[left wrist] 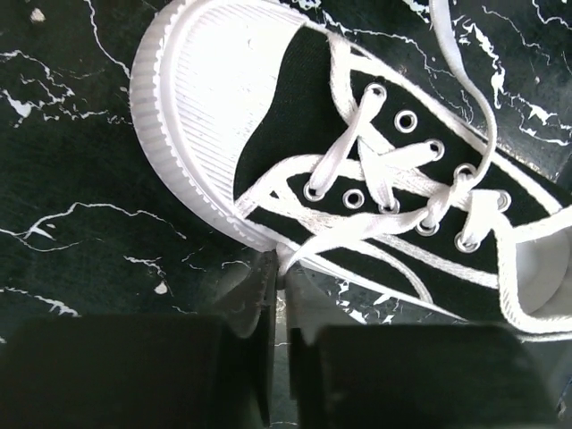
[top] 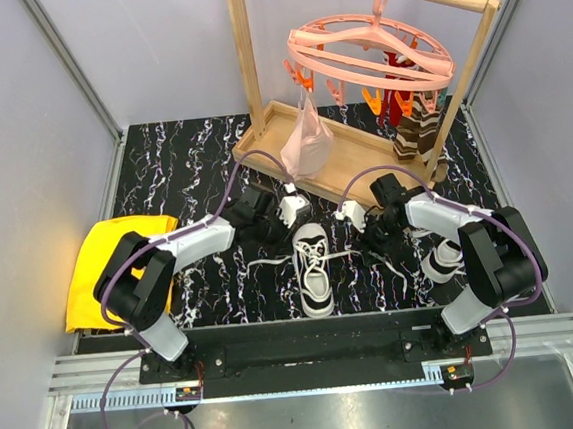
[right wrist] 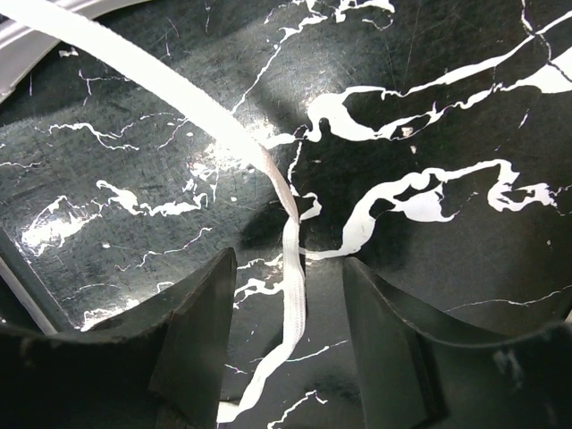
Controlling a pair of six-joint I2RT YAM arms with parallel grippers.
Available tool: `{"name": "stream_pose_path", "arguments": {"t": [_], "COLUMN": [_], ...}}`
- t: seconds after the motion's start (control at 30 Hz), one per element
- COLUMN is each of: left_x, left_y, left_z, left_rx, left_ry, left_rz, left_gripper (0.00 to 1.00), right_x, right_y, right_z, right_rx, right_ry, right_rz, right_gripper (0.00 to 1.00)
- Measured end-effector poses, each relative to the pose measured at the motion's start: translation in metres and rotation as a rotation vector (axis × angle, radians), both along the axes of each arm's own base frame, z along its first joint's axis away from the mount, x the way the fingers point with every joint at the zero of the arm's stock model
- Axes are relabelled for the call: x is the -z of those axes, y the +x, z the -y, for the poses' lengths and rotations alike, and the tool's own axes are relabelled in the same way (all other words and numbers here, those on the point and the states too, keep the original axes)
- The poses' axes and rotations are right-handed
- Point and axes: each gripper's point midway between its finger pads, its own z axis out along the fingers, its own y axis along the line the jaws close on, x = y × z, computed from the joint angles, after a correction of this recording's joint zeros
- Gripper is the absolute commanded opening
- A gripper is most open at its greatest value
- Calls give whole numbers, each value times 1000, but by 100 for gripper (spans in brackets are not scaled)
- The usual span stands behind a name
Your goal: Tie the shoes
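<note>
One ribbed-toe sneaker (left wrist: 206, 98), flat laces (left wrist: 344, 141).

A robotics test cell, apparently — plain grey wall panels (top: 18, 128), an aluminium base rail (top: 90, 372), a marbled black tabletop (top: 177, 164).

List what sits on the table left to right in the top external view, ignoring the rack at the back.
yellow cloth → middle shoe → right gripper → second shoe. Left gripper skipped: it overlaps the middle shoe's span.
</note>
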Motion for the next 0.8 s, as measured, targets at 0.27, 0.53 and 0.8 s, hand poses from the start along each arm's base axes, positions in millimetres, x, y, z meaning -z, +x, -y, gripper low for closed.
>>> {"name": "stream_pose_path", "arguments": {"t": [0.27,0.53,0.8], "left_x": [-41,-50,-51], "left_y": [2,-1,-2], "left_z": [5,10,12], "left_rx": [14,25,36], "left_ry": [-97,-131,-151], "left_rz": [69,69,74], "left_gripper": [0,0,0], "right_x": [1,2,4], "right_y": [1,1,-11], "right_z": [4,11,22], "right_rx": [19,36,41], "right_ry": [-19,-56,-94], "right_rz": [0,15,18], "right_gripper": [55,56,0]}}
